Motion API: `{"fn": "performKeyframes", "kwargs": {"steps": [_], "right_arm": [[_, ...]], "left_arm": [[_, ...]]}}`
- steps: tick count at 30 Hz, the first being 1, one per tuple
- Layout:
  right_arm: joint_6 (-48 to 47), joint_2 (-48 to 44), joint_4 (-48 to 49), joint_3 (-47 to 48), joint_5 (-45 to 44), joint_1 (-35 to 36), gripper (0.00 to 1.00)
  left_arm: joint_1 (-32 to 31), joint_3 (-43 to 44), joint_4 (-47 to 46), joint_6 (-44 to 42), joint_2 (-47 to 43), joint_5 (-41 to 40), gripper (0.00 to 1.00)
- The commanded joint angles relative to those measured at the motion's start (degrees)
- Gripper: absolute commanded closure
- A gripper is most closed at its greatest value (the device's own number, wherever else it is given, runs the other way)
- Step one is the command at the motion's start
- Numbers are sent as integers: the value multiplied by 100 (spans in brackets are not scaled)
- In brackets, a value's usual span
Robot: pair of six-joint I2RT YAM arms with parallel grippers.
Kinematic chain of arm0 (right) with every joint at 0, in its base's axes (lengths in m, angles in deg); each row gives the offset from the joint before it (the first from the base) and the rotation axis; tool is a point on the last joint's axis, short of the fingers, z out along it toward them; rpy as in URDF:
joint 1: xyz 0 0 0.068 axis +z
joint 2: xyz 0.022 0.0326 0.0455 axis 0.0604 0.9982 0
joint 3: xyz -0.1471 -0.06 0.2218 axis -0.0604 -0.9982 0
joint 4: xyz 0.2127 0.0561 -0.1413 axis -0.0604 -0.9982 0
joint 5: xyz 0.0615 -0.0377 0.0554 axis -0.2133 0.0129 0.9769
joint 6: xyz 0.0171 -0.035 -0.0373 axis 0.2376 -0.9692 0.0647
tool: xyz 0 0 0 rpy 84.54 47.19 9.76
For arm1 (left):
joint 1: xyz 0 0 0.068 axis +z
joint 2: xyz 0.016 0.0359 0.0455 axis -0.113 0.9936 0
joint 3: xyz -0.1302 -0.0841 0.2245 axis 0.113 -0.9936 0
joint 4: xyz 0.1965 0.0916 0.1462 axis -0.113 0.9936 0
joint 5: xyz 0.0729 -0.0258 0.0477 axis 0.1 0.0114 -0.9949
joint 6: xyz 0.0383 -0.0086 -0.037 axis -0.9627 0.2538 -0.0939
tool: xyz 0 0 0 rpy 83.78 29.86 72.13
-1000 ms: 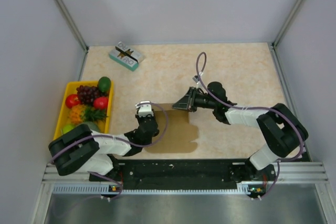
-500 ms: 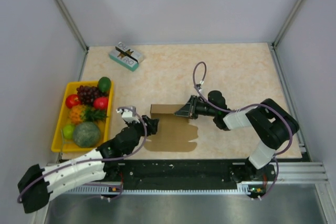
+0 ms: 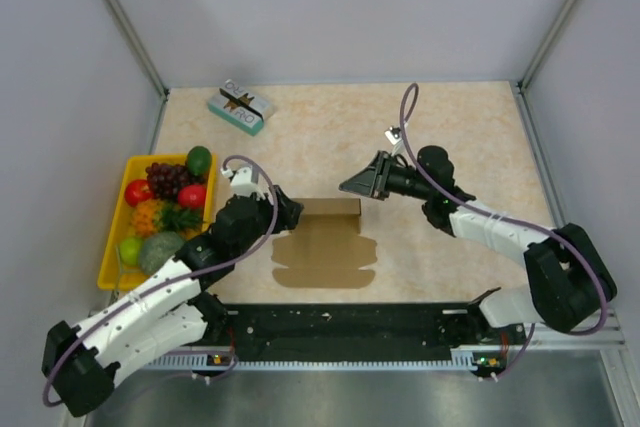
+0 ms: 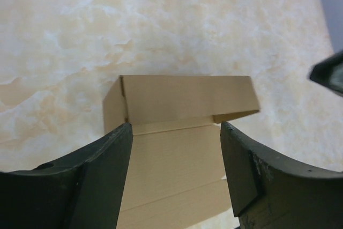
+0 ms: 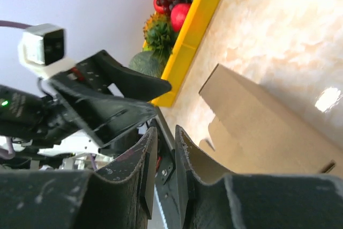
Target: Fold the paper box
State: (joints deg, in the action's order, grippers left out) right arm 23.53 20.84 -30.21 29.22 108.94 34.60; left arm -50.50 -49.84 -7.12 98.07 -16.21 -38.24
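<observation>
The paper box (image 3: 325,252) is a brown die-cut sheet lying flat near the front middle of the table, with its rear flap (image 3: 330,208) folded upright. My left gripper (image 3: 288,213) is open at the sheet's rear left. In the left wrist view the left gripper (image 4: 174,132) hangs well above the sheet (image 4: 182,97) and its jaws stand wide apart over it. My right gripper (image 3: 358,187) hovers high above and behind the flap's right end. In the right wrist view the right gripper (image 5: 165,132) is nearly shut, has a thin gap and holds nothing; the box (image 5: 257,122) lies beyond it.
A yellow tray (image 3: 112,237) of toy fruit stands at the left edge and also shows in the right wrist view (image 5: 198,25). A small teal-and-white printed box (image 3: 241,107) lies at the back left. The black rail (image 3: 340,322) runs along the near edge.
My left arm has risen and its gripper now sits at the box's rear left. My right gripper has drawn back up and right, off the flap. The rear flap stays upright.
</observation>
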Motion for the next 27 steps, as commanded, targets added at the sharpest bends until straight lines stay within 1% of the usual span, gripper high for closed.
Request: {"fn": "performKeyframes", "kwargs": {"steps": [1,2,3,4,5,6,7,8,9,10,12,14,17,19,21,23,25,27], "right_arm": [[-433,276,-447,171,229,-222,80],[-469,373,-429,223,273,-222,81],[-443,452,-203,224,317,-222,84],[-416,532,-79,189,387,-248,87],[-381,715,9,145,422,-292,91],[-320,795,141,101,457,-318,98],[-302,874,368,31,475,-345,100],[-302,1006,493,-135,467,-371,100],[-258,1111,624,-224,466,-415,100],[-223,1208,974,-329,493,-433,100],[-144,1558,1196,-549,510,-433,100],[-4,1762,1730,-725,580,-433,100],[173,1790,1839,-743,616,-433,100],[85,1502,1568,-647,581,-442,100],[-117,1237,998,-445,528,-442,100],[-248,868,706,-296,511,-442,100],[-363,726,319,-234,484,-442,100],[-731,594,-66,-120,423,-442,100]], "left_arm": [[1031,8,-426,-158,585,1285,33],[1191,-18,-558,-175,673,1582,35],[1323,-44,-785,-210,830,1681,38],[1525,-53,-831,-271,928,1847,43],[1614,-53,-1058,-307,1024,2014,51],[1676,-18,-1156,-333,1217,2285,54],[1746,8,-1148,-351,1297,2358,56],[1755,34,-1157,-360,1341,2419,62],[1755,26,-1183,-377,1342,2498,63],[1755,17,-1200,-378,1324,2508,64],[1755,-27,-1218,-413,1254,2491,64],[1764,25,-947,-509,1263,2316,64],[1764,131,-603,-659,1315,2218,64],[1773,96,-542,-711,1272,2218,63],[1782,70,-498,-747,1201,2235,62],[1782,70,-419,-799,1184,2201,58],[1790,87,-401,-895,1218,2244,56],[1791,114,-348,-966,1324,2244,55]]}}
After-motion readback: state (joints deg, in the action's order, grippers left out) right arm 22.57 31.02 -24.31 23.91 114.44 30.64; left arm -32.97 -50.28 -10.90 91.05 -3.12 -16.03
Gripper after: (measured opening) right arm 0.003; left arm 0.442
